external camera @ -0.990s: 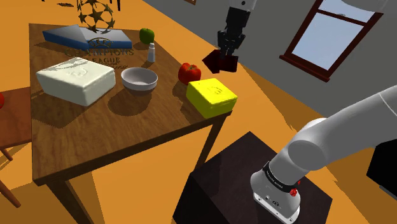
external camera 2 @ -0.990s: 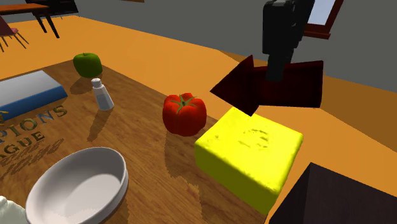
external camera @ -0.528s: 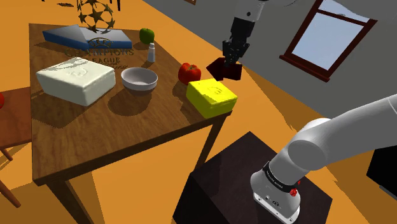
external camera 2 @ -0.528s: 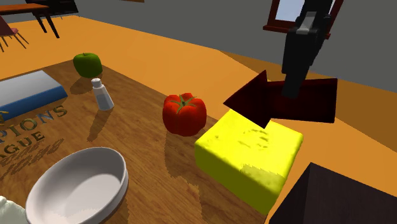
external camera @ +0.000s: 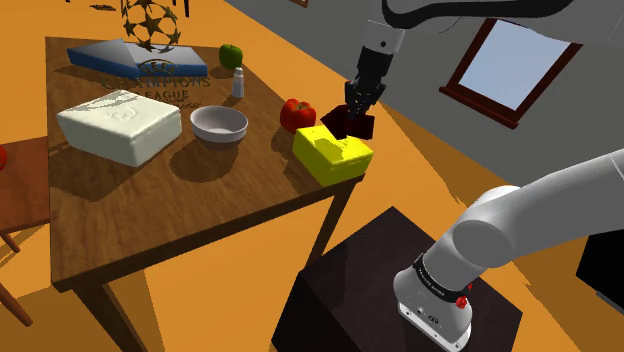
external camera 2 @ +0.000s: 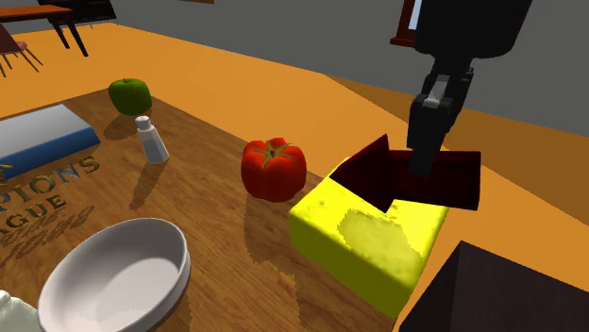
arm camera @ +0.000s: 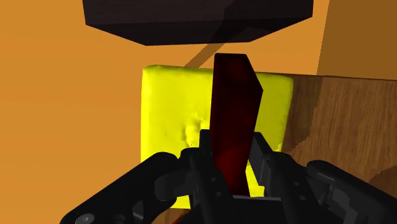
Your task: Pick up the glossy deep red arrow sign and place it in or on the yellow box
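Placement stage. The deep red arrow sign (external camera 2: 378,174) is clamped on edge between the closed fingers of the hand (external camera 2: 422,166), low over the top of the yellow box (external camera 2: 363,240) at the desk (external camera: 150,215) corner (contact cannot be judged). The sign is best centred, lowered until seated, and only then released.

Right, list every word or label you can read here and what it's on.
"PIONS" above "AGUE", cut off by the picture's edge: lettering on the table beside the blue book.
"LEAGUE": the same lettering, shoulder view.
The band on the arm's base: too small to read.
Marks on the yellow box: unreadable.
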You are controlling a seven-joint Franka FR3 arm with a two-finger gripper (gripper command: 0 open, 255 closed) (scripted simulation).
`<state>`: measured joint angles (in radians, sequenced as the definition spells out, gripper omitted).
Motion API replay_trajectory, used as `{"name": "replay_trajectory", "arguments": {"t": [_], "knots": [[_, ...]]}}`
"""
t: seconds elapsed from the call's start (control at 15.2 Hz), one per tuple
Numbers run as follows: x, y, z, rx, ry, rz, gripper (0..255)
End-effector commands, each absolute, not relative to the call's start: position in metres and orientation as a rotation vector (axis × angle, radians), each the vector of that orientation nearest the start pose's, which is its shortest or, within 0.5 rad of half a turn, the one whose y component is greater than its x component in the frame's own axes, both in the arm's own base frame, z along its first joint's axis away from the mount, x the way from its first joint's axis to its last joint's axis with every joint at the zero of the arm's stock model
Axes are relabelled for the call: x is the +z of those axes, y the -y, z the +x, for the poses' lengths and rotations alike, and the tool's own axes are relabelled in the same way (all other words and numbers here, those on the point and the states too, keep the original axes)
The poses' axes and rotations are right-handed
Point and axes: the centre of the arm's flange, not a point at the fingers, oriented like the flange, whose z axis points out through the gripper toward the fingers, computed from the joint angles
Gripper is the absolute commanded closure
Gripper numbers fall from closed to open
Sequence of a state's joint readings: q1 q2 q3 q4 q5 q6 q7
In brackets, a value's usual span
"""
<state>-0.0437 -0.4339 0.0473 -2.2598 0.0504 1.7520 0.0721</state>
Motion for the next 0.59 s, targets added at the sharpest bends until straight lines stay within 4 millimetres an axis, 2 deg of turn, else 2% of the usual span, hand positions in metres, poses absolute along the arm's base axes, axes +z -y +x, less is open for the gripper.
{"name": "replay_trajectory", "arguments": {"t": [0.0, 0.2, 0.53], "knots": [[0.513, -0.008, 0.415, 0.116, -0.132, -3.110, 255], [0.497, -0.008, 0.415, 0.116, -0.132, -3.110, 255], [0.496, -0.008, 0.415, 0.116, -0.132, -3.110, 255]]}}
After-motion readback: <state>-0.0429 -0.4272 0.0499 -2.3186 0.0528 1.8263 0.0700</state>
